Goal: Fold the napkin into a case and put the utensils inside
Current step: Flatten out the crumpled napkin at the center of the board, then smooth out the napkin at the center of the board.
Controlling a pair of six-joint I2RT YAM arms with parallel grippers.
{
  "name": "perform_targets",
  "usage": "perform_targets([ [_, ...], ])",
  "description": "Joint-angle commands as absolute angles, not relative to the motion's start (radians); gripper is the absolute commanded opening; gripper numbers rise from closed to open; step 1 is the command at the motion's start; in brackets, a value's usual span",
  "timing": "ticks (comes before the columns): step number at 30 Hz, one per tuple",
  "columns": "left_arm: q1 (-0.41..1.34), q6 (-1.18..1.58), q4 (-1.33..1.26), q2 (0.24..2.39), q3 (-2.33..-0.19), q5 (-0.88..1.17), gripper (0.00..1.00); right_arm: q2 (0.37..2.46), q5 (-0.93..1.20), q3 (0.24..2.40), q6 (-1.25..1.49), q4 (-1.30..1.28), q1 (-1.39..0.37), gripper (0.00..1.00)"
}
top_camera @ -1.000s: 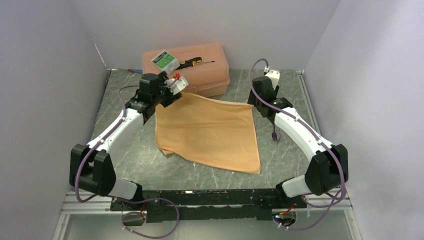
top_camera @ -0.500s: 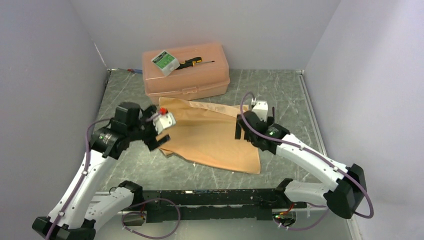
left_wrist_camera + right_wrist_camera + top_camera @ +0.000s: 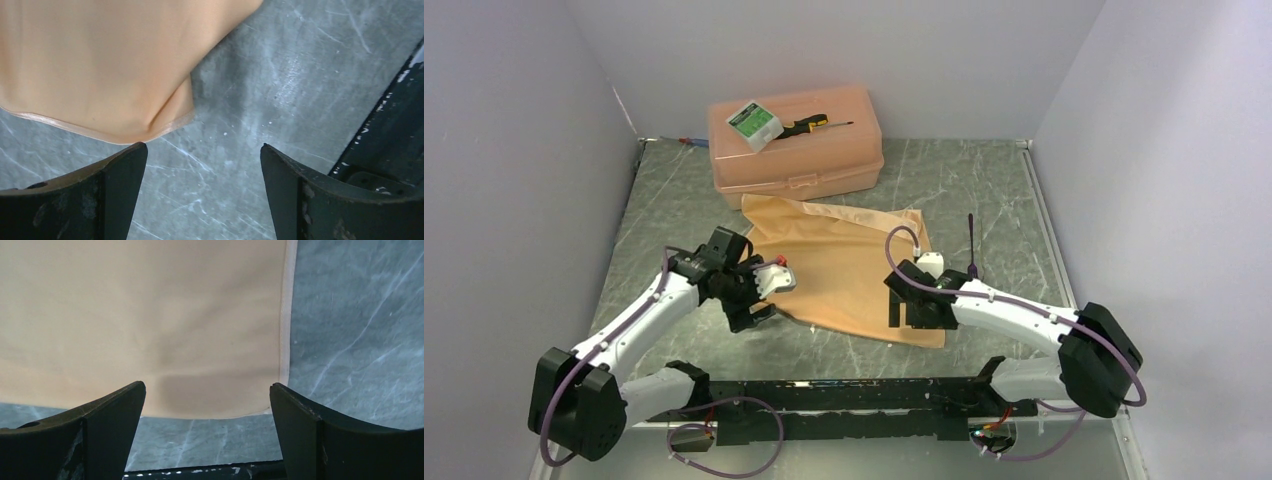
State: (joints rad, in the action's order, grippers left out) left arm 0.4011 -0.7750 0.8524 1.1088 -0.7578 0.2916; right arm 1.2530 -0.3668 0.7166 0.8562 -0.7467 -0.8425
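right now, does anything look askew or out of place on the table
The napkin lies skewed and rumpled rather than flat and square, and its corner by the left end effector is folded on itself. Nothing looks spilled or damaged.

**Back Centre Blocked, Flanks Open**

The rigid peach plastic box (image 3: 796, 150), a black-and-yellow screwdriver (image 3: 809, 124) and green-white carton (image 3: 755, 121) on its lid, blocks the back centre of the grey marbled table (image 3: 984, 180). Bare tabletop runs right of it and beside both grey walls (image 3: 514, 150). The flat peach-orange cloth napkin (image 3: 844, 260) fills the middle.
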Motion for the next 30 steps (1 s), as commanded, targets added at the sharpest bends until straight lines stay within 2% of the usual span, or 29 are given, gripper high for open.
perform_targets([
  [1, 0.418, -0.849, 0.746, 1.134, -0.742, 0.249, 0.88, 1.256, -0.338, 0.663, 0.920, -0.715, -0.843, 1.00],
  [8, 0.419, -0.901, 0.820, 1.371, -0.886, 0.202, 0.88, 1.334, -0.353, 0.669, 0.918, -0.672, -0.832, 0.94],
  [11, 0.417, -0.865, 0.823, 1.477, -0.952, 0.173, 0.78, 1.334, -0.346, 0.647, 0.935, -0.646, -0.823, 0.88],
  [13, 0.416, -0.873, 0.799, 1.491, -0.949, 0.184, 0.73, 1.325, -0.341, 0.629, 0.940, -0.628, -0.814, 0.80],
  [17, 0.416, -0.867, 0.825, 1.493, -0.948, 0.256, 0.60, 1.316, -0.336, 0.625, 0.921, -0.620, -0.787, 0.55],
  [19, 0.416, -0.856, 0.849, 1.492, -0.952, 0.279, 0.58, 1.319, -0.336, 0.634, 0.904, -0.622, -0.772, 0.48],
  [25, 0.425, -0.867, 0.816, 1.447, -0.875, 0.313, 0.64, 1.302, -0.342, 0.673, 0.844, -0.652, -0.707, 0.20],
  [30, 0.426, -0.857, 0.670, 1.459, -0.786, 0.241, 0.55, 1.222, -0.319, 0.696, 0.779, -0.673, -0.611, 0.06],
])
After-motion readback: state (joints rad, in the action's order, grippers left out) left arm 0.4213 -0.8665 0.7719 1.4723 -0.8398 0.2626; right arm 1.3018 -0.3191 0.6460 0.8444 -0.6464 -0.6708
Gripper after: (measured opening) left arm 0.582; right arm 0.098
